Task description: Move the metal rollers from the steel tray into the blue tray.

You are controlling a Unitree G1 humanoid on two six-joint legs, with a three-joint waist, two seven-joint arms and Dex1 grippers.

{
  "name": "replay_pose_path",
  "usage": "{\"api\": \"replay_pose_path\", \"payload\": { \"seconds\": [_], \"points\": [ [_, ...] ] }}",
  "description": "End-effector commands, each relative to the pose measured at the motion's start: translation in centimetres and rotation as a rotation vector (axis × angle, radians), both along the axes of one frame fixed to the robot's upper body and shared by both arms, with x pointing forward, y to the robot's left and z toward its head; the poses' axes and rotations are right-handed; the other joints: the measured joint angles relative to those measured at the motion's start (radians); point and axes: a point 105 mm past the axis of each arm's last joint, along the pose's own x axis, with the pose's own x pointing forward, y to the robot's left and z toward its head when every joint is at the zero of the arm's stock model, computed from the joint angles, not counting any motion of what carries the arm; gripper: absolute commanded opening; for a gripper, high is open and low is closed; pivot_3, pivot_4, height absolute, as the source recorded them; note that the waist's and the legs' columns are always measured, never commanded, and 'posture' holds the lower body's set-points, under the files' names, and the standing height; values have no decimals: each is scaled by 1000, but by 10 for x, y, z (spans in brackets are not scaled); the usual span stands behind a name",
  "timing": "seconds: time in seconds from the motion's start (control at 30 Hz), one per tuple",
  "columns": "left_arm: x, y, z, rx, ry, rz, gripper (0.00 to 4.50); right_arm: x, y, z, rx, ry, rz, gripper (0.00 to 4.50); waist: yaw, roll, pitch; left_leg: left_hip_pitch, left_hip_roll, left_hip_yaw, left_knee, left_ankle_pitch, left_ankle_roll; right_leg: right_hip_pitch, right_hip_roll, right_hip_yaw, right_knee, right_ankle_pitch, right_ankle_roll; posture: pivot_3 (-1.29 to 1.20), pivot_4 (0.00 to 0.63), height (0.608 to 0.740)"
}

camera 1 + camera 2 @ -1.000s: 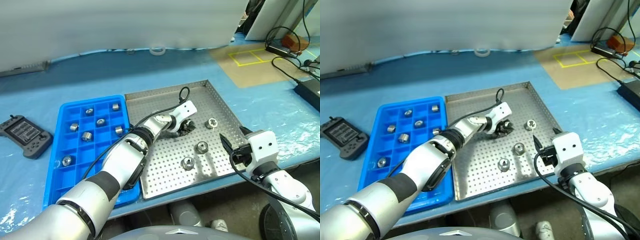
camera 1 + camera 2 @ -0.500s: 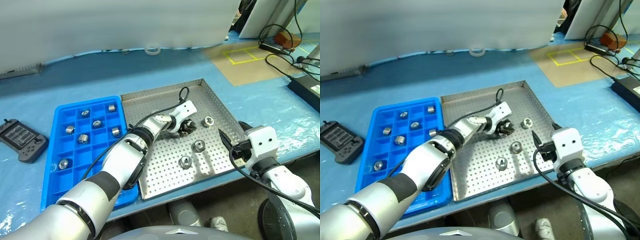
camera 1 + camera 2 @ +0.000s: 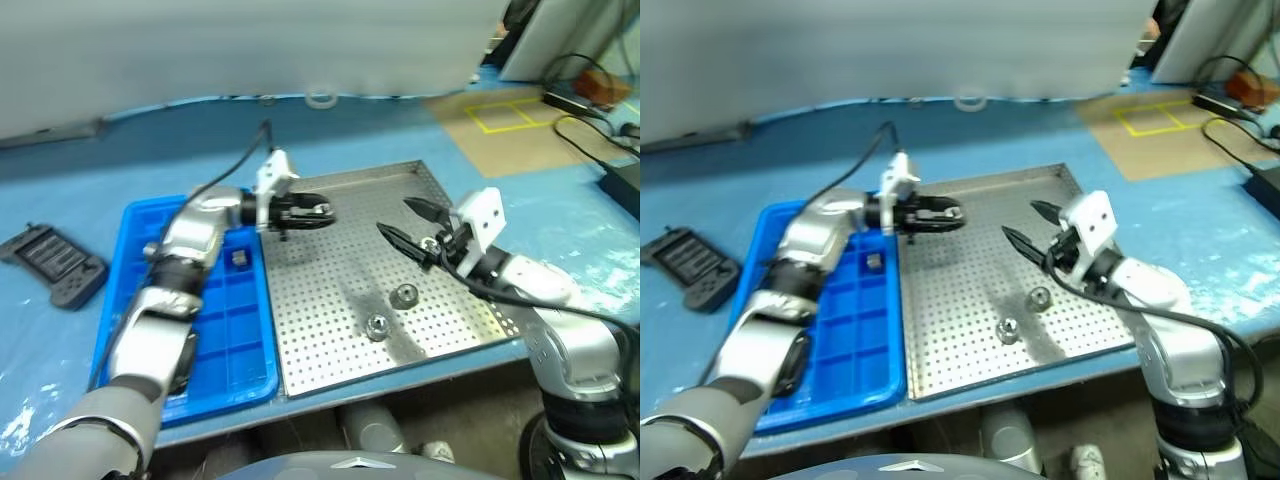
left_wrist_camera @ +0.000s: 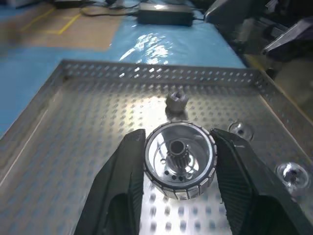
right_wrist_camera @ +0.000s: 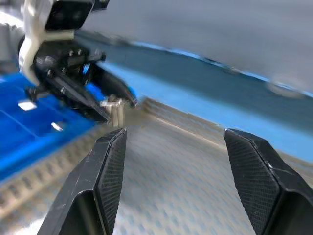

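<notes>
Left gripper (image 4: 178,161): clamped on a metal roller (image 4: 179,157), over the steel tray (image 3: 330,330).
Steel tray: three loose rollers (image 3: 404,295) remain (two near the front).
Blue tray (image 3: 228,340): two rollers (image 3: 239,260) visible.
Right gripper (image 3: 408,226): jaws apart, empty.

right hand (image 5: 171,181): fingers apart | left hand (image 5: 110,100) grips roller (image 5: 115,108) | steel tray (image 5: 186,161)

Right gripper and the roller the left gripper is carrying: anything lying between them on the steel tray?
No. In the left eye view, only bare perforated steel tray lies between the open right gripper and the roller held by the left gripper.
</notes>
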Motion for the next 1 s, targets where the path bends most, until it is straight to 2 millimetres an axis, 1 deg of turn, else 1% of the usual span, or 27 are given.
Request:
{"api": "replay_pose_path", "payload": {
  "seconds": [0.03,0.1,0.13,0.17,0.2,0.23,0.27,0.3,0.37,0.43,0.53,0.6,0.67,0.73,0.8,0.83,0.87,0.9,1.0],
  "points": [
    [-18,28,19,-6,-60,94,1698,-2,28,12,47,-5,208,3313,73,0,0,0,0,0,0,1,-1,-1,0,0,2,0,-1,64,150,740],
    [-34,44,15,5,-43,162,1698,-1,43,7,23,17,317,3313,144,0,0,0,1,0,-1,1,-1,-1,1,0,3,-2,-5,143,150,740],
    [-42,49,13,8,-36,183,1698,-3,49,3,1,31,368,3313,180,-1,0,1,0,1,-2,1,-1,-1,1,0,5,-3,-6,177,150,740],
    [-50,52,12,8,-29,199,1698,-4,53,-1,-25,40,409,3313,216,-1,0,1,0,1,-3,1,-1,-2,1,0,7,-5,-11,177,150,740],
    [-57,55,11,4,-21,216,1698,-5,57,-6,-53,45,439,3313,250,-2,-1,1,-2,1,-4,1,-1,-4,1,0,10,-10,-23,232,150,740],
    [-62,58,8,5,-17,238,1698,-5,60,-9,-77,45,462,3313,283,-4,0,1,-4,0,-4,2,-3,-4,1,1,14,-13,-29,232,150,740],
    [-67,61,4,11,-9,262,1698,-4,63,-11,-89,43,474,3313,312,-5,0,1,-7,0,-5,3,-5,-5,2,4,16,-15,-32,267,150,740],
    [-71,65,0,18,-1,286,1698,-3,65,-12,-95,40,482,3313,334,-6,0,1,-10,0,-5,3,-5,-4,1,6,16,-15,-32,276,150,740],
    [-76,72,-10,25,24,334,1698,-1,69,-11,-101,34,500,3313,359,-9,0,1,-14,-2,-4,3,-4,-3,1,10,16,-15,-32,301,150,740],
    [-81,75,-23,35,43,368,1698,0,72,-10,-104,28,512,3313,366,-11,0,1,-16,-2,-4,3,-3,-2,1,14,15,-16,-32,315,150,740],
    [-86,68,-38,16,89,384,1698,2,74,-10,-112,23,523,3313,374,-13,2,4,-16,-2,-5,5,-5,-1,0,16,13,-16,-31,315,150,740],
    [-90,62,-50,32,123,368,1698,2,74,-11,-114,23,520,3313,386,-14,3,5,-14,-2,-8,7,-10,-1,0,17,13,-15,-30,305,150,740],
    [-91,61,-58,36,150,372,1698,2,73,-11,-118,21,514,3313,391,-15,3,8,-9,-3,-10,9,-12,-1,3,17,13,-13,-26,298,150,740],
    [-88,63,-63,43,162,388,1698,0,73,-12,-118,20,510,3313,393,-17,4,11,-6,-3,-14,12,-18,-1,5,17,13,-9,-19,288,150,740],
    [-86,62,-67,43,175,389,1698,0,71,-14,-121,22,497,3313,393,-20,5,18,-4,-1,-29,21,-26,-1,6,17,13,-8,-13,268,150,740],
    [-85,61,-70,47,182,392,1698,1,69,-16,-122,24,488,3313,393,-20,4,20,-3,-1,-32,23,-28,-1,7,17,13,-8,-8,268,150,740],
    [-84,61,-71,48,185,395,1698,3,67,-19,-122,26,477,3313,393,-21,4,22,-1,0,-35,25,-31,-1,8,17,13,-6,3,268,150,740],
    [-83,61,-72,49,187,397,1698,4,65,-21,-122,28,471,3313,393,-22,3,22,2,0,-36,26,-33,-1,11,17,13,-5,6,252,150,740],
    [-78,62,-74,44,210,430,1698,11,57,-33,-127,31,437,3313,388,-24,2,21,12,0,-37,31,-42,-4,21,16,13,-5,6,239,150,740]
  ]
}}
